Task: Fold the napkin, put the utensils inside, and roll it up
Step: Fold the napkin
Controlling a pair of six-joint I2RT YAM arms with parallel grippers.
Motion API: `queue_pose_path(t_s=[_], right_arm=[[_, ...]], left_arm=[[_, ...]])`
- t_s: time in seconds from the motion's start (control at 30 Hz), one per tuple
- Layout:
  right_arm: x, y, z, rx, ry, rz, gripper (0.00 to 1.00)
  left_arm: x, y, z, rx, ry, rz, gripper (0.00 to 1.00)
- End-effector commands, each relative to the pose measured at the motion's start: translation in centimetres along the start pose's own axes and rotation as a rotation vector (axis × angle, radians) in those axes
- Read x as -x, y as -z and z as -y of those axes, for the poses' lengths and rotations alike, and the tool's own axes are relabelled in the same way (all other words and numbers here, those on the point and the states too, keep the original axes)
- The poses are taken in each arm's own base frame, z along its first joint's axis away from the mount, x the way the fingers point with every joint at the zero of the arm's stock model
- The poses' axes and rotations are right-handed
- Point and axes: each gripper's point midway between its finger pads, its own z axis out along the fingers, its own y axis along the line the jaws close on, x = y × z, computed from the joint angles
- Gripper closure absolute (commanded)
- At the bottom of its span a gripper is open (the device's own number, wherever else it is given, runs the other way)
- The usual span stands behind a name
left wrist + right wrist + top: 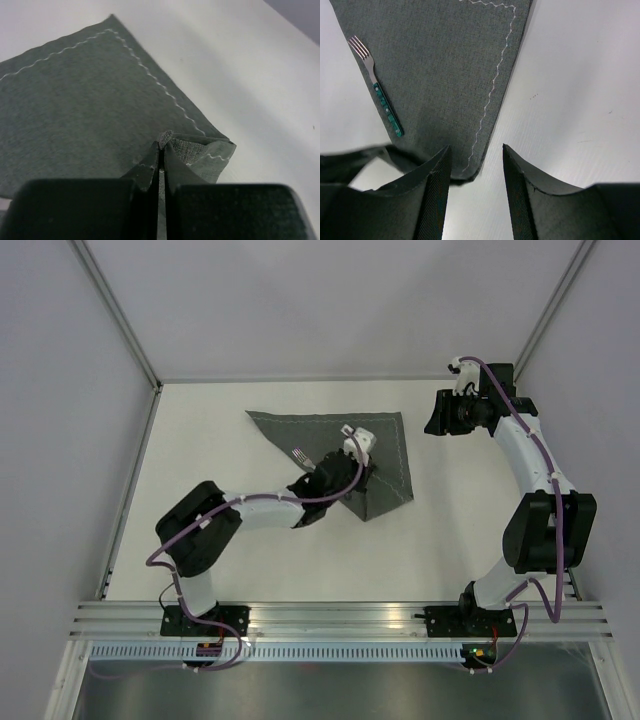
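The dark grey napkin lies folded on the table with its pale stitched hem along the right edge. My left gripper holds up its lower right part. The left wrist view shows that gripper shut on a bunched-up fold of the napkin. The small fork lies at the cloth's left edge, tines pointing up-left. In the right wrist view the fork, with its teal handle, lies on the napkin. My right gripper hovers open to the right of the cloth. Nothing is between its jaws, and a napkin corner sits just under its left finger.
The white table is bounded by grey walls and a metal frame on the left, back and right. The arm bases sit on a rail at the near edge.
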Motion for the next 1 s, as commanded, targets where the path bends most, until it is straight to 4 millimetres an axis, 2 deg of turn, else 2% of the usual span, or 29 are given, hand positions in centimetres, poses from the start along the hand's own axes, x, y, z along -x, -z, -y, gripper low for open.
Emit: queue_pose_path(t_s=[0.0, 0.07, 0.1, 0.17, 0.2, 0.33, 0.57, 0.7, 0.97], right_arm=[[0.8, 0.8, -0.9, 0.024, 0.013, 0.035, 0.49], [0.8, 0.7, -0.9, 0.027, 0.010, 0.032, 0.49], [0.7, 0.7, -0.9, 0.029, 0.010, 0.032, 0.49], [0.6, 0.6, -0.9, 0.032, 0.007, 0.027, 0.49], [0.6, 0.6, -1.0, 0.033, 0.006, 0.026, 0.49], [0.6, 0.6, -1.0, 0.037, 0.009, 0.024, 0.49], [0.3, 0.4, -1.0, 0.042, 0.006, 0.014, 0.49], [0.3, 0.4, -1.1, 0.044, 0.011, 0.012, 0.50], [0.1, 0.1, -0.9, 0.043, 0.008, 0.004, 0.50]], left_arm=[[0.6, 1.0, -2.9, 0.030, 0.329, -0.039, 0.98], [0.6, 1.1, -5.4, 0.078, 0.390, -0.043, 0.98], [0.1, 1.3, -8.1, 0.123, 0.432, -0.058, 0.98], [-0.2, 1.5, -10.3, 0.153, 0.512, -0.063, 0.98], [-0.4, 1.7, -12.2, 0.177, 0.554, -0.064, 0.98], [-1.3, 2.3, -15.9, 0.247, 0.604, -0.076, 0.98], [-2.2, 2.7, -19.8, 0.291, 0.659, -0.105, 0.98], [-3.2, 2.5, -20.6, 0.305, 0.679, -0.138, 0.98], [-3.9, 2.3, -22.2, 0.309, 0.706, -0.153, 0.98]])
